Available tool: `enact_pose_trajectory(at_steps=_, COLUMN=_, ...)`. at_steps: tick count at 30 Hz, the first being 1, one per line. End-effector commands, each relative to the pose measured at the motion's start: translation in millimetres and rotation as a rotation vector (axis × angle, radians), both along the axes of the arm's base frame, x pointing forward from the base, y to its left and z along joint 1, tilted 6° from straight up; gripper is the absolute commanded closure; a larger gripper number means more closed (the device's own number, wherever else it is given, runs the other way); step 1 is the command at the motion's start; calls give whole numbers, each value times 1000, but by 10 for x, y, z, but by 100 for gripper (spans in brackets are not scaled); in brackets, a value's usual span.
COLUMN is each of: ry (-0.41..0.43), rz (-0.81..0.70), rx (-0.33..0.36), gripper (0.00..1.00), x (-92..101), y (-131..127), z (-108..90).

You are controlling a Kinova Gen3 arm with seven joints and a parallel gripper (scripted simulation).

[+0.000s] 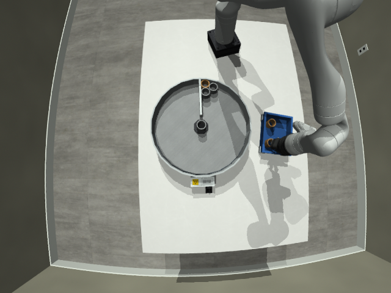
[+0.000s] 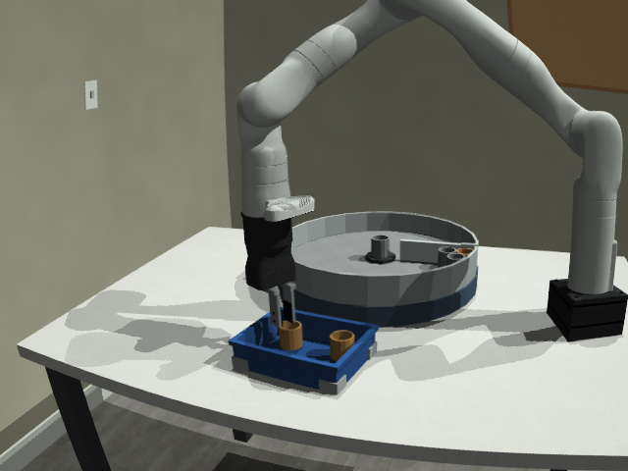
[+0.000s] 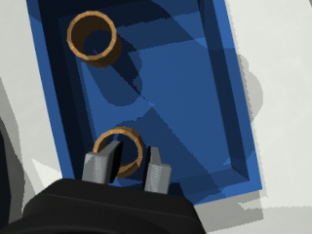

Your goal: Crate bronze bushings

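Observation:
The blue crate [image 1: 279,114] [image 2: 284,365] [image 3: 238,97] holds two upright bronze bushings. One bronze bushing [image 1: 268,124] [image 2: 340,348] [image 3: 90,24] stands apart from my gripper. The other bronze bushing [image 1: 268,142] [image 2: 290,339] [image 3: 138,146] stands right at my fingertips. My gripper [image 2: 285,323] [image 3: 134,158] is partly open just above it, off-centre, holding nothing; its fingertips are hard to see in the top view. On the turning table [image 1: 176,135] [image 2: 385,288] a bronze bushing [image 1: 202,86] [image 2: 462,249] sits clustered with two steel bushings [image 1: 212,90] [image 2: 445,256].
A thin upright divider [image 1: 200,101] [image 2: 421,250] runs from the turning table's wall towards the centre, beside the cluster. A grey hollow post on a dark hub [image 1: 201,130] [image 2: 380,257] stands at the centre. The turning table has a raised wall. The crate's walls surround my fingertips.

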State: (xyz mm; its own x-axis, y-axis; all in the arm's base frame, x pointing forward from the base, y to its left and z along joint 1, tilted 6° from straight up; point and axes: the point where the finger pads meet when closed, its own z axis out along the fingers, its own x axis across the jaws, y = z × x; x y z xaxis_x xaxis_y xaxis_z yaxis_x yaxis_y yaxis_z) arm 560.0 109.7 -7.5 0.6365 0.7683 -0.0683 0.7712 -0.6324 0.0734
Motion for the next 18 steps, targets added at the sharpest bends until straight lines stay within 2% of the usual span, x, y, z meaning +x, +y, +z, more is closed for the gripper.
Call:
enact_pose_trajectory(at_steps=1, ry=-3, rz=0, rx=1, gripper=53, x=10, y=4, z=16)
enact_pose_trajectory(at_steps=6, ry=-3, rz=0, rx=1, gripper=53, x=10, y=4, z=16)
enact_pose_trajectory(at_steps=11, ry=-3, rz=0, rx=1, gripper=53, x=0, y=61, z=591)
enact_pose_trajectory(at_steps=18, ry=-3, rz=0, rx=1, gripper=53, x=0, y=61, z=591)
